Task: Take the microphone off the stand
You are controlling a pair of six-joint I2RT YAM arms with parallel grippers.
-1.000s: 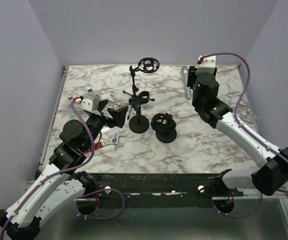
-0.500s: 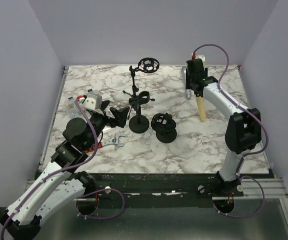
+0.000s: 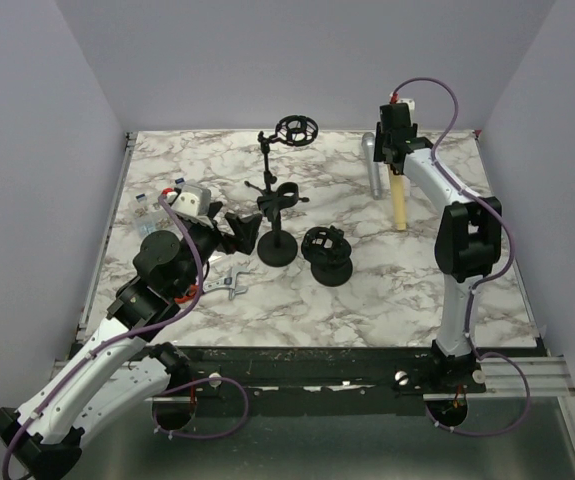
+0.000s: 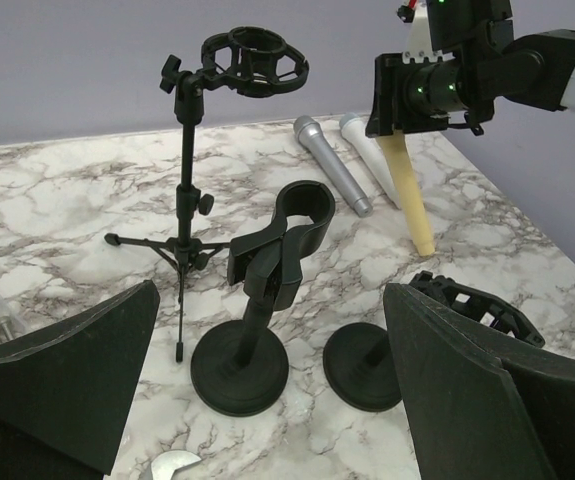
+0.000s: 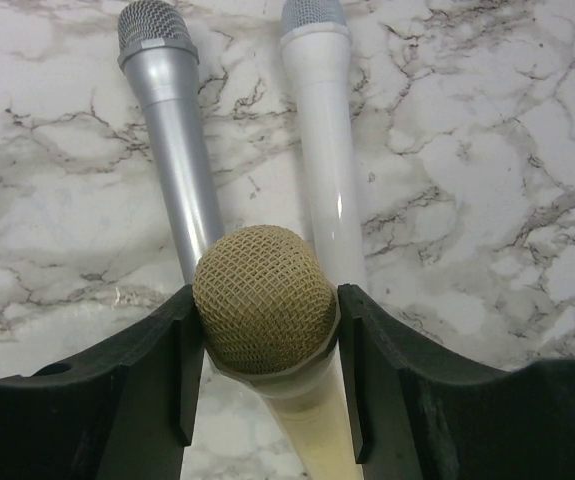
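My right gripper (image 3: 395,160) is shut on the mesh head of a cream microphone (image 3: 399,208) at the far right of the table. The microphone hangs tilted, its tail down at or just above the marble. In the right wrist view my fingers (image 5: 157,350) squeeze its head (image 5: 263,300). It also shows in the left wrist view (image 4: 407,195). The black clip stand (image 3: 276,222) on a round base holds nothing. My left gripper (image 3: 239,230) is open just left of this stand, whose base (image 4: 239,365) shows between the fingers in the left wrist view.
A silver microphone (image 5: 172,140) and a white one (image 5: 325,130) lie side by side under my right gripper. A tripod stand with a shock mount (image 3: 294,130) stands at the back, a second shock mount on a round base (image 3: 327,256) in the middle. A metal clamp (image 3: 229,283) lies near left.
My right arm has folded up and drawn back to the far right, carrying the cream microphone, which now hangs beside the lying microphones. My left gripper has edged right toward the clip stand.
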